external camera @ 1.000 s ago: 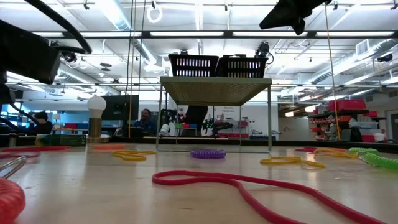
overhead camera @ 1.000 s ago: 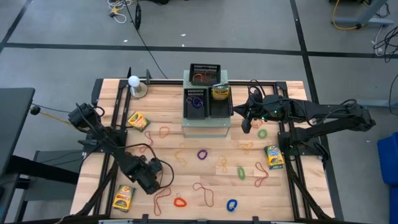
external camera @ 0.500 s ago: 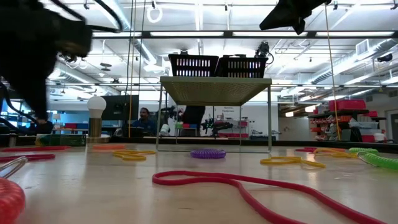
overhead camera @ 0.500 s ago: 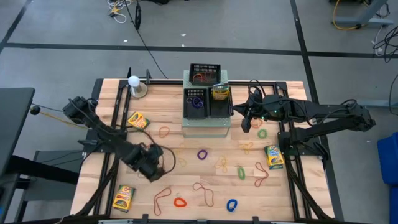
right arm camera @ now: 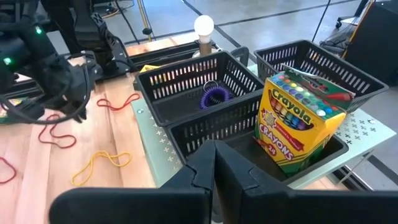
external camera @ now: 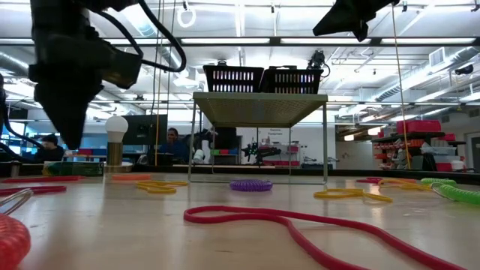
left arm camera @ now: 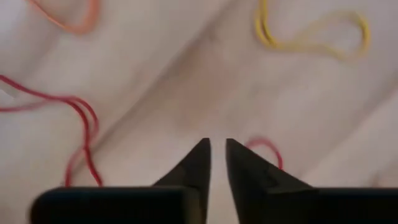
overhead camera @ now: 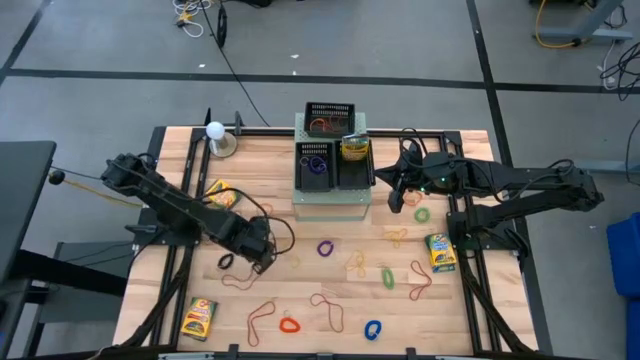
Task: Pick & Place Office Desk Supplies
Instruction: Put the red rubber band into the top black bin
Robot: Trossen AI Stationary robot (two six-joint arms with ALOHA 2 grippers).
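The left gripper [left arm camera: 217,149] hovers with jaws slightly apart, gripping nothing, over a red rubber band [left arm camera: 264,148] on the bench [overhead camera: 300,290], while the right gripper [right arm camera: 214,155], jaws closed and empty, waits beside the crayon box [right arm camera: 298,121] in a mesh tray [right arm camera: 249,146].

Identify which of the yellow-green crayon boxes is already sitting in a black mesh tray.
The upright yellow-green crayon box in the black mesh tray on the pale-green perforated stand. The other three lie flat on the wooden table.
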